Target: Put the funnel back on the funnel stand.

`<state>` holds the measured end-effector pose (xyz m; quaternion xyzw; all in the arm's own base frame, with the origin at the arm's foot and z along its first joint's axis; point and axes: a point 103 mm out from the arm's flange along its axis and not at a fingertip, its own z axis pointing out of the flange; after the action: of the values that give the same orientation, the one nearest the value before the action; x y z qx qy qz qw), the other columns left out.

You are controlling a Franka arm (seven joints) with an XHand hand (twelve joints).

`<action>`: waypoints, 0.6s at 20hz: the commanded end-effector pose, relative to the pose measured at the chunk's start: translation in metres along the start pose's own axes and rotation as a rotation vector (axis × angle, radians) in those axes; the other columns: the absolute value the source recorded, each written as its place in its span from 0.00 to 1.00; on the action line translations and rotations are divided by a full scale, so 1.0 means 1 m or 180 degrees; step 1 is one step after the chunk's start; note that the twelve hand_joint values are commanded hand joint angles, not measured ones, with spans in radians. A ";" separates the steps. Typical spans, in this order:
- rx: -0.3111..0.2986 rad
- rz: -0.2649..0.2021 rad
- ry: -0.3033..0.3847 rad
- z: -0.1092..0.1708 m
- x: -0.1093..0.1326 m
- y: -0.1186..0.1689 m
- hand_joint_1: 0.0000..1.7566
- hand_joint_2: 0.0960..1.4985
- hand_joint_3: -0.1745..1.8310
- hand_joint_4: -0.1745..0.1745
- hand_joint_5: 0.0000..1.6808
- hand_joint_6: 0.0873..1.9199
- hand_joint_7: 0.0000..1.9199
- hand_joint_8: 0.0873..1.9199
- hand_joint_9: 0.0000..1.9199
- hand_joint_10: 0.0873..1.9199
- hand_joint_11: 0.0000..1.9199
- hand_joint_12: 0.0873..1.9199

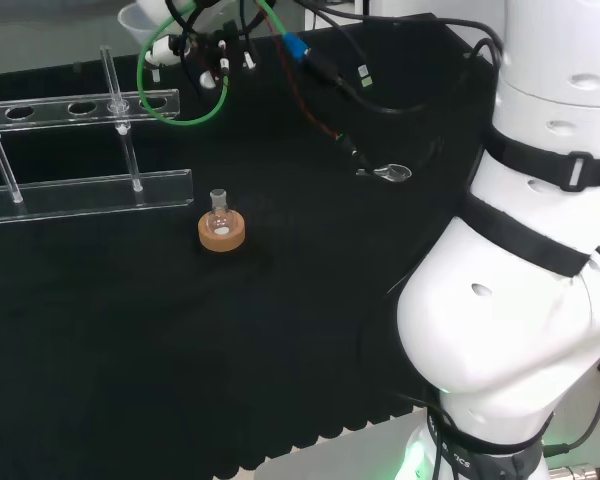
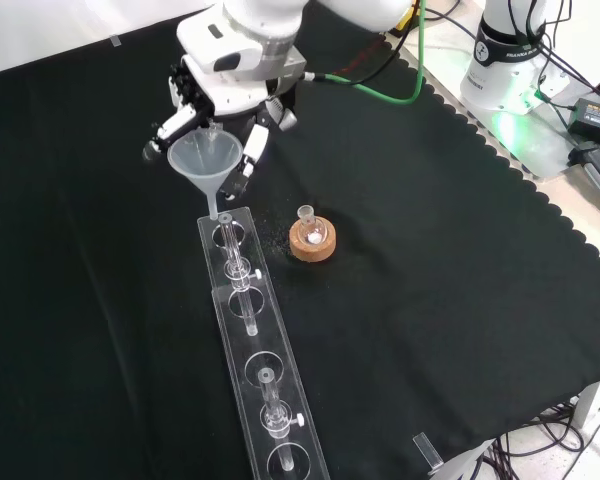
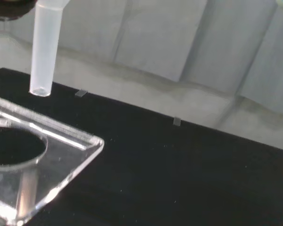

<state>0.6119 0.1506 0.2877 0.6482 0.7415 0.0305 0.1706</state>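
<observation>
The funnel [image 2: 206, 160] is grasped by the robot hand [image 2: 225, 105], fingers curled around its rim. Its stem [image 3: 45, 52] is held just above the end hole of the funnel stand [image 2: 260, 370], near the small flask [image 2: 308, 228] on a cork ring [image 2: 312, 243].

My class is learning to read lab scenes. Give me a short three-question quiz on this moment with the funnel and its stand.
1. True or false: the funnel already sits in the clear stand.
2. What holds the funnel? A) the hand B) a person C) the cork ring
3. In the front view, what stands on the cork ring to the right of the stand?

Key: 1 false, its spout hangs just above the stand's end hole. 2 A. 3 a small glass flask.
</observation>
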 end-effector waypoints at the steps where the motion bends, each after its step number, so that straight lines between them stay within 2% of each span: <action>1: 0.0098 -0.0019 0.0019 0.021 0.002 -0.001 0.67 0.55 0.18 0.30 0.81 0.16 0.85 0.29 1.00 0.12 1.00 0.40; 12: 0.0296 -0.0082 0.0080 0.051 0.004 -0.013 0.67 0.55 0.18 0.31 0.81 0.15 0.85 0.29 1.00 0.12 1.00 0.40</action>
<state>0.6154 0.1457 0.2405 0.6465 0.7500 0.0044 0.1397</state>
